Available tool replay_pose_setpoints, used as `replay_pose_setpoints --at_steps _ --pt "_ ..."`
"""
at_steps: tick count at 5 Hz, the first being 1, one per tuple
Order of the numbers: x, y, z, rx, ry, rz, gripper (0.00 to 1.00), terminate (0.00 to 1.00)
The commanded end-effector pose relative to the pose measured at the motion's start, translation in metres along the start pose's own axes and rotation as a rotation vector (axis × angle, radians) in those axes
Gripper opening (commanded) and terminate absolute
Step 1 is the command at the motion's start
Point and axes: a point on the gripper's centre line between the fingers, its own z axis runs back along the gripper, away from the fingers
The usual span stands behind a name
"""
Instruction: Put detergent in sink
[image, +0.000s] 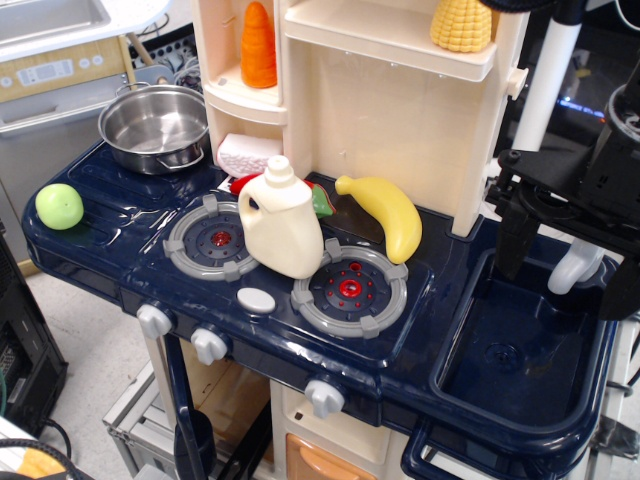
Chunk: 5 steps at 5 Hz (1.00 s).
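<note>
The detergent, a cream-white jug with a loop handle and round cap, stands upright on the navy stovetop between the two grey burners. The sink, a deep dark navy basin with a small drain, is at the right end of the counter and holds nothing. My black gripper hangs over the sink's back edge, far right of the jug. Its fingers stand wide apart with nothing between them except the white faucet behind.
A yellow banana lies right of the jug and a red-green pepper is behind it. A steel pot is at the back left and a green apple at the far left. The cream shelf unit holds a carrot and corn.
</note>
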Motion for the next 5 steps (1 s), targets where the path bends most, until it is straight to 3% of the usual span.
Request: replay_pose_setpoints --at_steps 1,2,3,4,5 --pt "0.0 0.0 0.0 0.0 0.0 0.0 1.0 0.0" --pt "0.005 0.022 0.02 0.111 -0.024 0.242 1.0 0.0" --pt "0.008 0.048 0.036 0.171 -0.042 0.49 1.0 0.0" --pt "0.009 0.076 0.039 0.262 -0.119 0.671 1.0 0.0" --pt "0.015 0.105 0.034 0.352 -0.247 0.895 1.0 0.0"
